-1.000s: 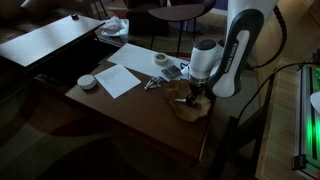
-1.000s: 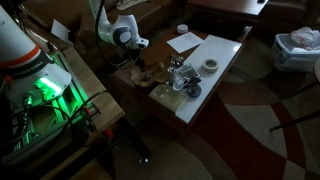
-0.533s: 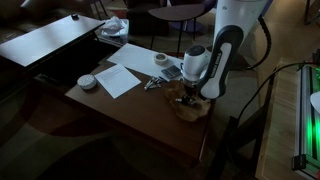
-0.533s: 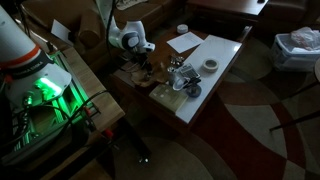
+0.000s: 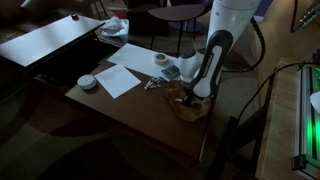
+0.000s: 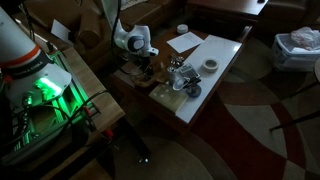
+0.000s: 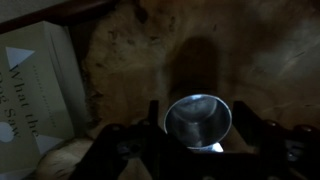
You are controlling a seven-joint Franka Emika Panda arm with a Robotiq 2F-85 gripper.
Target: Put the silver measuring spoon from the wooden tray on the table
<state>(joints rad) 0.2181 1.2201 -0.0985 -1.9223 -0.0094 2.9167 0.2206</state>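
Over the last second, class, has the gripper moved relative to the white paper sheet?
Yes. In an exterior view the gripper has shifted toward the white paper sheet and lower over the wooden tray.

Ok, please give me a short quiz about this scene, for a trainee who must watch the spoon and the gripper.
1. True or false: in an exterior view the gripper hangs over the white dish.
2. Where does the spoon show in the wrist view? A) in the gripper's gap B) in the white dish C) outside the picture
3. Fill in: the wood behind the spoon is the ____.
Key: 1 false, it hangs over the tray. 2 A. 3 tray.
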